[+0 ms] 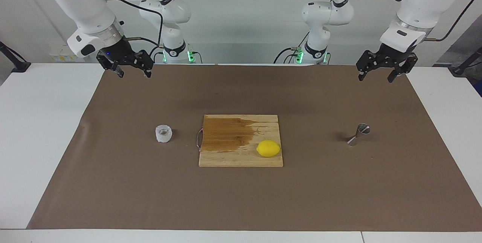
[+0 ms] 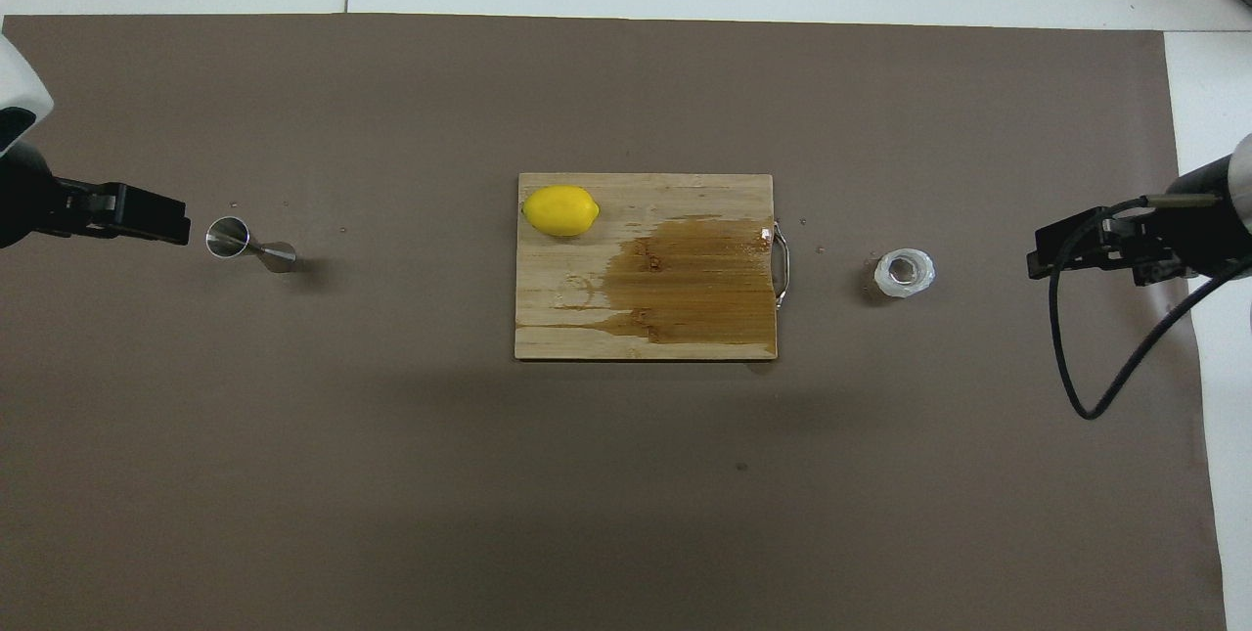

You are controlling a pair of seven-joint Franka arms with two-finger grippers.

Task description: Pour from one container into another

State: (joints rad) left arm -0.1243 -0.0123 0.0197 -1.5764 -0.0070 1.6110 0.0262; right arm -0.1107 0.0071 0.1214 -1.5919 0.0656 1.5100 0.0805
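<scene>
We see both claws hanging wide over the table's left and right sides: left claw [image 1: 385, 69] and right claw [image 1: 127, 66], with the plastic cup [image 1: 163, 133] and jigger [image 1: 359, 134] untouched mid-table.

Bright and even throughout, lit from above by soft, diffuse light. Only faint, short shadows: a small dark smudge beside the jigger [image 1: 358, 134] toward the middle of the surface, a thin one next to the plastic cup [image 1: 163, 133], a soft rim under the lemon [image 1: 268, 148]. Broad, blurry dark patches on the brown paper [image 1: 150, 197] nearer the robots, in both views. Mild sheen on the wet stain of the cutting board [image 2: 646, 265]; sharp glints on the jigger's metal. White surface [image 1: 37, 122] close to washed out. Focus crisp across both views, no motion blur. Straight edges hardly bent toward the corners.
</scene>
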